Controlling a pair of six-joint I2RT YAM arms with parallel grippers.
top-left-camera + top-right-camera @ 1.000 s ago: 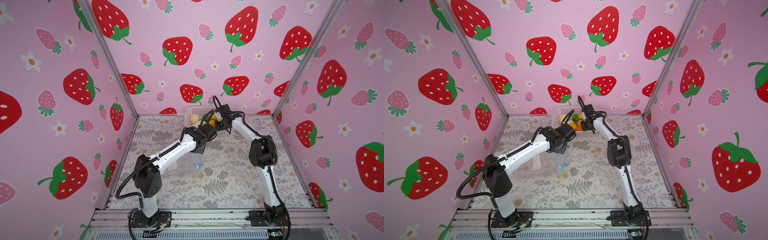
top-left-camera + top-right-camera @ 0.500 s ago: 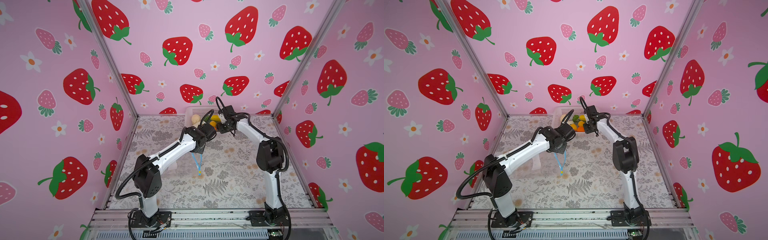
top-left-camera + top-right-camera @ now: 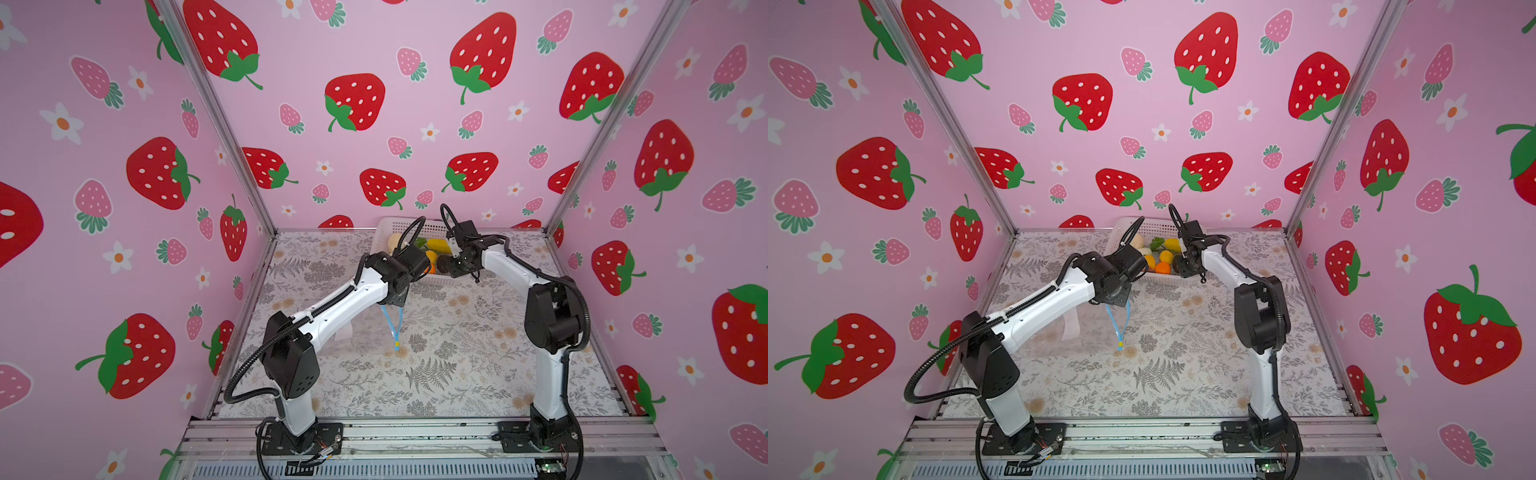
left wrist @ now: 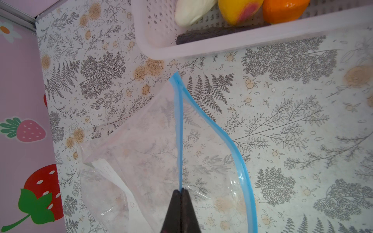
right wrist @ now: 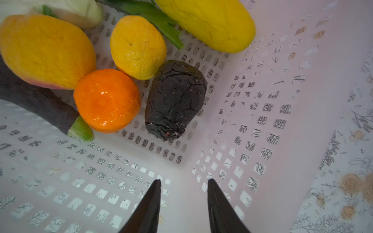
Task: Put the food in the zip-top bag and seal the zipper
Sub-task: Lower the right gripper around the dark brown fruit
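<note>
Spread and empty over the far white basket [image 5: 262, 121], the right claw [image 5: 184, 180] faces the dark purple-black toy fruit [image 5: 175, 100] lying lengthwise straight ahead, while the left claw [image 4: 181, 191] pinches the zip-top bag's [image 4: 141, 161] blue zipper [image 4: 179, 131] nearer.

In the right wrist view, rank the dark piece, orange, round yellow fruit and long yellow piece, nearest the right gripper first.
1. Dark piece, straight ahead of the right gripper.
2. Orange, just beside it.
3. Round yellow fruit, behind both.
4. Long yellow piece, farthest back.
</note>
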